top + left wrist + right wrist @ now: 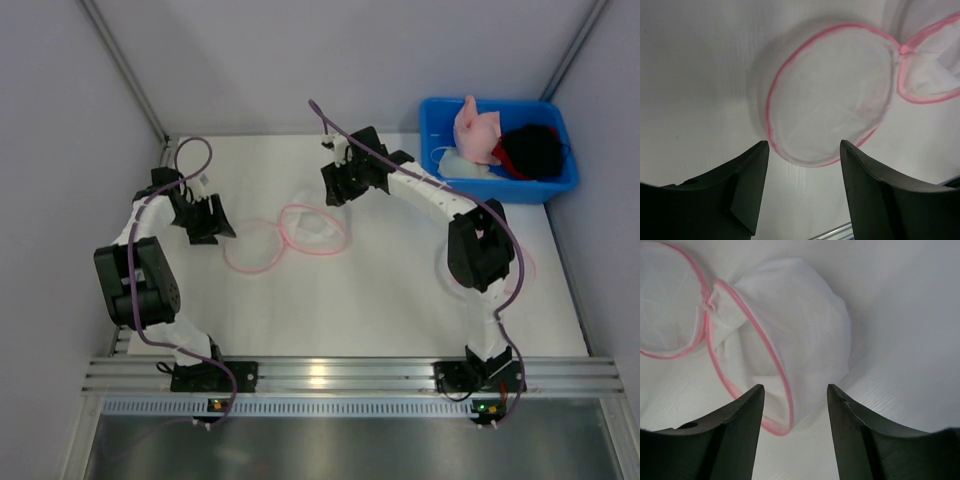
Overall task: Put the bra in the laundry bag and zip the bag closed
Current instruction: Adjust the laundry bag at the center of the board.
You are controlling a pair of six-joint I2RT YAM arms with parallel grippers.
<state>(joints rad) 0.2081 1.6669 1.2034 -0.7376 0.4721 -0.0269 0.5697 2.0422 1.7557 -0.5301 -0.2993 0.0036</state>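
Laundry bag (315, 228) lies mid-frame on the table (400, 300); soft, light, floppy mesh, best pinched at its stiffer pink rim; bra (478, 130), seemingly the pink bundle, sits in the blue bin (432, 110) upper right; left tool (804, 146) and right tool (796, 387) both gape wide, empty.

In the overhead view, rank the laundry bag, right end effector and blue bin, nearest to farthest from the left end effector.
From the left end effector:
1. laundry bag, just beside it, mid-table
2. right end effector, at the bag's far side
3. blue bin, back right corner
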